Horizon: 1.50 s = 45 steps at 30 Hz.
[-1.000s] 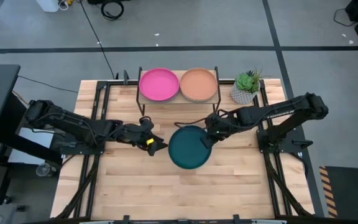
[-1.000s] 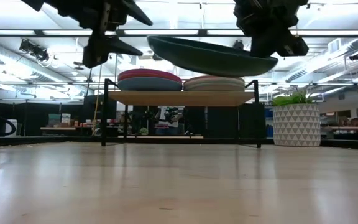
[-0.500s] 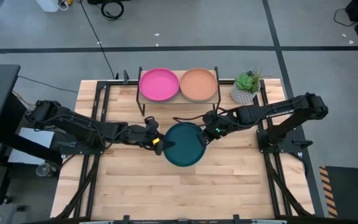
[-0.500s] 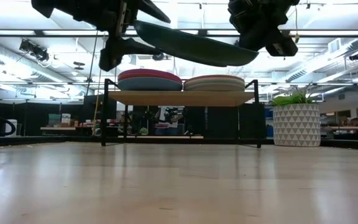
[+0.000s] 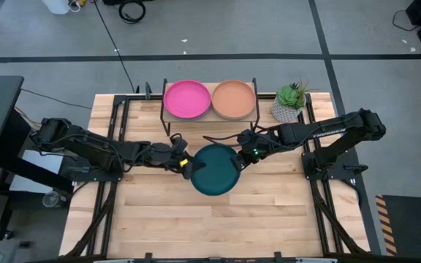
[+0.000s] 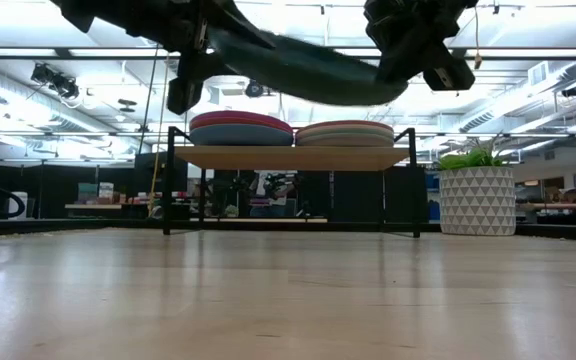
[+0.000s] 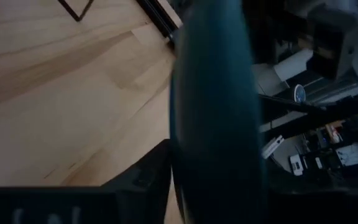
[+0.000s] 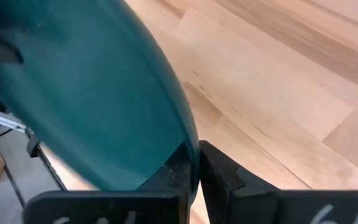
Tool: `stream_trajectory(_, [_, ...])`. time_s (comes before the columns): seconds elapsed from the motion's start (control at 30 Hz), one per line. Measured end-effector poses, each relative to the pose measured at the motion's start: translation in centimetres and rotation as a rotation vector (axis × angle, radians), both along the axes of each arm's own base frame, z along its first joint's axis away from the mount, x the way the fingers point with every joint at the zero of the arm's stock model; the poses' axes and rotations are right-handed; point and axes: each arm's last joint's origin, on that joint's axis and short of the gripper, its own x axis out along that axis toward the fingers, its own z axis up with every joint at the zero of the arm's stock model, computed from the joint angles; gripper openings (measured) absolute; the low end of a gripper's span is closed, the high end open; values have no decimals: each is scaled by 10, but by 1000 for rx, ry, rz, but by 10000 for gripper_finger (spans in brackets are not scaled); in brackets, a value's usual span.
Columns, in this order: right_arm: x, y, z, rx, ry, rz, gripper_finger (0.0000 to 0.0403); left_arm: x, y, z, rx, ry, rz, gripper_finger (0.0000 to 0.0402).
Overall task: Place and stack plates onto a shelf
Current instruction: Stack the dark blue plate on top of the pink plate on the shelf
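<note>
The dark teal plate (image 5: 214, 169) hangs in the air over the table's middle, in front of the shelf (image 6: 293, 157). My right gripper (image 5: 241, 158) is shut on its right rim. My left gripper (image 5: 186, 167) is open, one finger above and one below the plate's left rim (image 7: 207, 93); whether they touch it cannot be told. On the shelf stand two stacks, one topped by a magenta plate (image 5: 187, 98), the other by a peach-orange plate (image 5: 233, 98). My right gripper pinches the dark teal plate's right rim (image 8: 182, 158) between its two fingers, one on the upper face and one on the underside. The fingers come steeply down from the table's right. The plate is lifted clear and tilted, its left rim higher than the held side.
A potted plant in a white patterned pot (image 5: 289, 102) stands to the right of the shelf. The shelf's black legs (image 6: 171, 180) stand on the slatted wooden tabletop. Bare wood (image 5: 218, 219) stretches between the plate and the near edge.
My right gripper has carried the dark teal plate up and toward the table's left, and its left rim has risen. My left gripper has moved right toward the plate, so that its open fingers now stand astride the left rim.
</note>
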Motion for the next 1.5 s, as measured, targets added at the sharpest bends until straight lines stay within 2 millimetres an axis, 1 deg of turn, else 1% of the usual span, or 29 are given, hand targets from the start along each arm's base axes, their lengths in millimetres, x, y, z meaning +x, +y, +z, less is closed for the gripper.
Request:
stream_trajectory(0.17, [1, 0, 1, 2, -17, 16, 52, 0, 1, 1, 3, -11, 6, 114])
stream_trajectory(0.33, [3, 1, 5, 24, -58, 49, 81, 1, 1, 1, 0, -16, 1, 103])
stream_trajectory(0.43, [-1, -4, 11, 35, -79, 48, 99, 1, 1, 2, -7, -22, 0, 102])
stream_trajectory(0.53, [-11, -11, 23, 35, -120, 25, 115, 1, 3, 2, -29, -24, 2, 102])
stream_trajectory(0.77, [-40, -27, 49, -33, -195, -57, 139, 2, 8, 5, -55, -41, 17, 102])
stream_trajectory(0.87, [-59, -33, 57, -74, -180, -109, 140, 3, 14, 7, -86, -72, 40, 102])
stream_trajectory(1.0, [-93, -38, 74, -141, -216, -194, 139, 3, 26, 15, -125, -134, 86, 102])
stream_trajectory(1.17, [-137, -42, 97, -220, -361, -315, 138, -2, 49, 32, -161, -249, 173, 102])
stream_trajectory(1.23, [-149, -42, 104, -242, -410, -354, 138, -6, 58, 37, -182, -277, 207, 102])
stream_trajectory(1.3, [-158, -43, 107, -254, -438, -372, 138, -8, 66, 42, -196, -316, 238, 102])
stream_trajectory(1.37, [-163, -42, 109, -259, -451, -371, 138, -11, 74, 45, -199, -335, 267, 102])
stream_trajectory(1.5, [-162, -42, 108, -270, -441, -340, 138, -19, 91, 59, -207, -449, 320, 102])
